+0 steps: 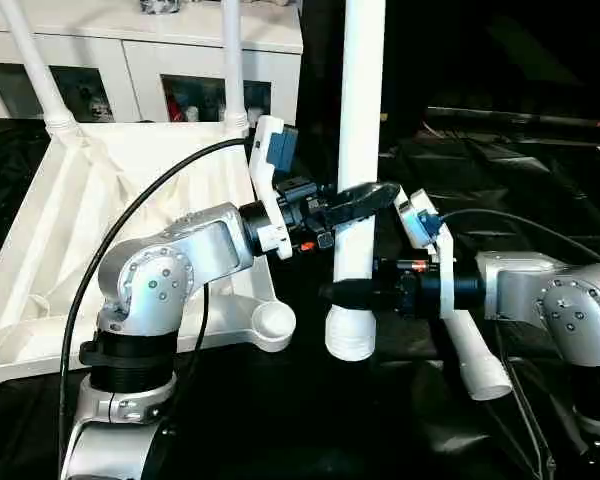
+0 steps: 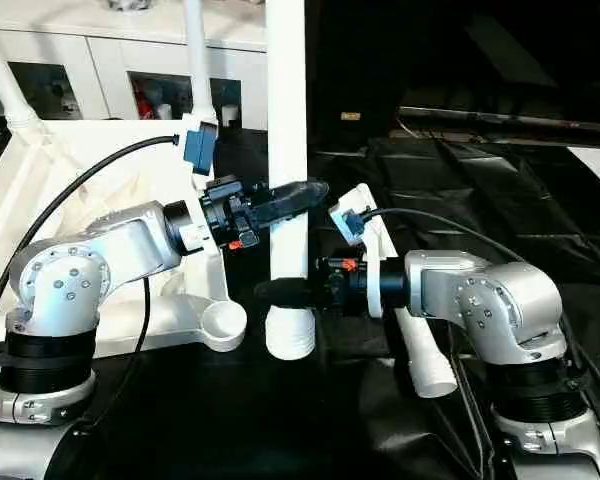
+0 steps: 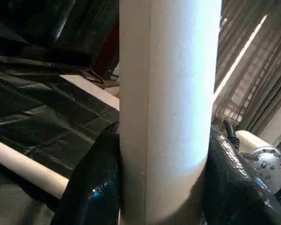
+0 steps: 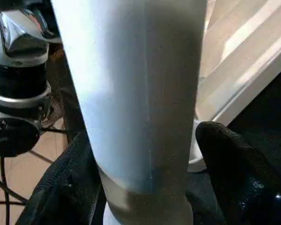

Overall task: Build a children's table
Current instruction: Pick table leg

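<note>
The children's table lies upside down at the left: a white ribbed tabletop (image 1: 70, 230) with two white legs (image 1: 35, 70) (image 1: 232, 60) standing in its far corner sockets. Its near corner socket (image 1: 275, 322) holds nothing. A third leg (image 1: 360, 100) stands upright in the air just right of that socket, its lower end (image 1: 351, 340) level with it. My left gripper (image 1: 355, 205) is shut on this leg higher up; the fingers (image 3: 91, 187) press both its sides. My right gripper (image 1: 345, 293) is shut on the same leg (image 4: 136, 93) lower down. A fourth leg (image 1: 475, 360) lies under my right arm.
Black sheeting (image 1: 520, 190) covers the ground at centre and right. A white cabinet with glass doors (image 1: 130, 60) stands behind the tabletop. Black cables run along both silver forearms.
</note>
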Controlling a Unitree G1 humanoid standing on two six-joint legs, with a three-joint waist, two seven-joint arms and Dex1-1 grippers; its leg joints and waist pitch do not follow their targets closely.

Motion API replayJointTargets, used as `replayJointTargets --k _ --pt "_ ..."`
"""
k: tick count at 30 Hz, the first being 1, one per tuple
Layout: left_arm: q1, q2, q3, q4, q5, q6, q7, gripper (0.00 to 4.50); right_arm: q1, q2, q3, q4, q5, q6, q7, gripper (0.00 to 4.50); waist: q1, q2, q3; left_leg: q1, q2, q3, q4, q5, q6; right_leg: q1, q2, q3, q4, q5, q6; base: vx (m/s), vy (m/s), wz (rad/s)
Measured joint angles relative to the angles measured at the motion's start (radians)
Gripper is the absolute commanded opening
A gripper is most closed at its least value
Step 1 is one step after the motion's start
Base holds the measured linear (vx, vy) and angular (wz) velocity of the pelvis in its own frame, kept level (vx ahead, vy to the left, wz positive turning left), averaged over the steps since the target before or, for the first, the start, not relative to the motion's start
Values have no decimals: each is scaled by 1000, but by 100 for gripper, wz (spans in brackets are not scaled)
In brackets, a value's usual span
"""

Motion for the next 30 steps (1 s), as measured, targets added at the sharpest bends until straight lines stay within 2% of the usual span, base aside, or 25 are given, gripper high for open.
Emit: replayJointTargets --k 7,9,12,18,25,26,27,28,30 --pt "0 2 0 0 -2 0 -1 184 3 0 18 0 0 0 9 325 1 0 0 0 0 0 0 0 0 0 0 0 0 0 0 0 0 0" --pt "0 3 -1 0 -2 0 -2 184 3 0 19 0 0 0 8 296 1 0 0 0 0 0 0 0 0 0 0 0 1 0 0 0 0 0" --pt "0 6 -2 0 -3 -1 -3 184 3 1 19 0 0 -1 8 283 1 0 0 0 0 0 0 0 0 0 0 0 1 0 0 0 0 0" --pt "0 8 -8 0 -3 -1 -4 184 4 6 27 -1 5 -3 8 218 1 0 0 0 0 0 0 0 0 0 0 0 1 0 0 0 0 0" --pt "0 13 -10 0 -3 -3 -7 184 4 8 29 -6 5 -4 7 196 2 0 0 0 0 0 0 0 0 0 0 0 1 0 0 0 0 0" --pt "0 15 -10 0 -3 -4 -7 219 5 8 29 -6 5 -4 7 195 2 0 0 0 0 0 0 0 0 0 0 0 1 0 0 0 0 0" --pt "0 15 -9 0 -4 -2 -4 219 5 9 29 -6 5 -5 7 195 2 0 0 0 0 0 0 0 0 0 0 0 1 0 0 0 0 0" --pt "0 12 -6 0 -6 2 1 254 5 10 29 -6 5 -5 6 195 1 0 0 0 0 0 0 0 0 0 0 0 1 0 0 0 0 0" --pt "0 2 4 2 -16 9 10 259 5 17 29 -6 5 -9 4 194 1 0 0 0 0 0 0 0 0 0 0 0 1 0 0 0 0 0"
